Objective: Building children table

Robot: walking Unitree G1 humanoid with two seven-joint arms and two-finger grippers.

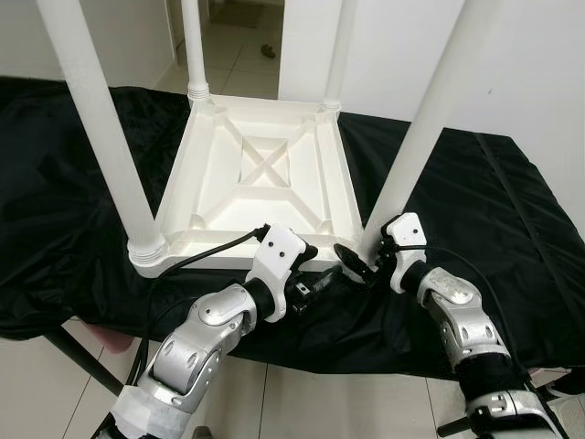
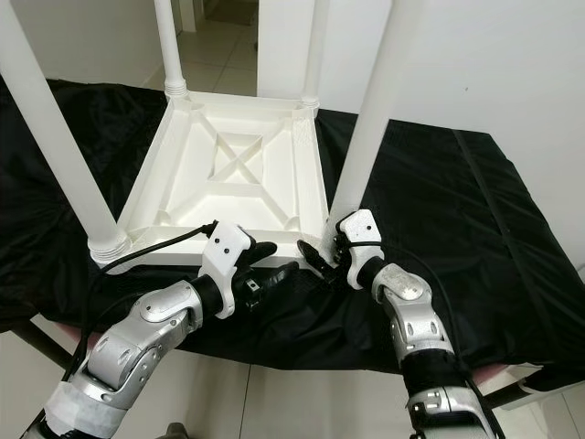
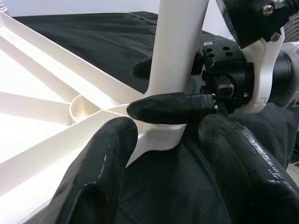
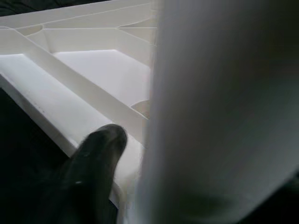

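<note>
White table leg (image 1: 416, 137) between right pincer (image 1: 364, 261) fingers

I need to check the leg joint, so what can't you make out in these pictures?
- Near right leg socket: hidden by the right gripper in the left eye view.
- Right wrist view: the leg is a blur and hides one of the fingers.
- Leg tops: cut off by the upper edge.
- Tabletop face: lies on the black cloth.

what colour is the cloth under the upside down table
Black; the cloth under the white table shows best in the left eye view.
</note>
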